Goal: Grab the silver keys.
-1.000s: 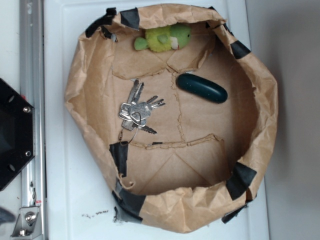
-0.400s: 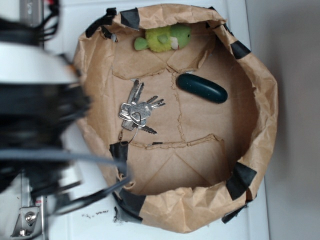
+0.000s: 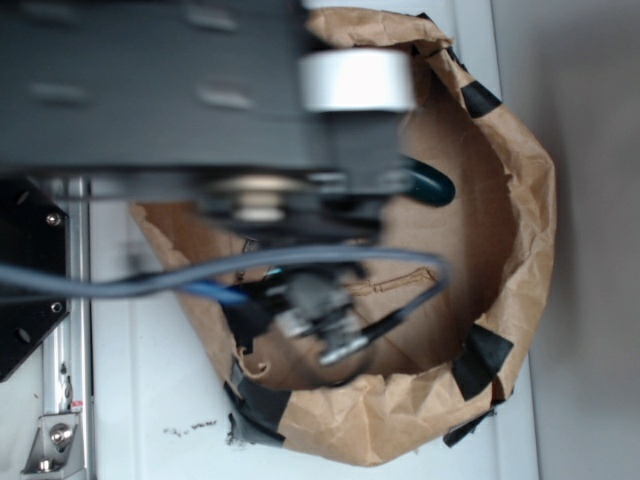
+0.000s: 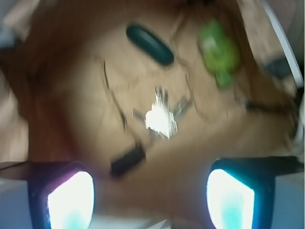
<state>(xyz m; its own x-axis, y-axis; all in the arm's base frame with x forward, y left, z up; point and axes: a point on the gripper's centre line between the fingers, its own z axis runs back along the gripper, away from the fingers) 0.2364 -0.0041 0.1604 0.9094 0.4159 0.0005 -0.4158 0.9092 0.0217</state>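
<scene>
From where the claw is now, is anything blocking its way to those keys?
Nothing visible. In the wrist view the gripper is open, and only bare brown paper lies between it and the silver keys. The teal capsule and green toy sit beyond.

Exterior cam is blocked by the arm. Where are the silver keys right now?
Wrist view only: the silver keys lie on the brown paper floor near frame centre, below the dark teal capsule and lower-left of the green plush toy, ahead of the open jaws.

silver keys (image 4: 161, 118), dark teal capsule (image 4: 149, 44), green toy (image 4: 218, 51), brown paper (image 3: 510, 210)
</scene>
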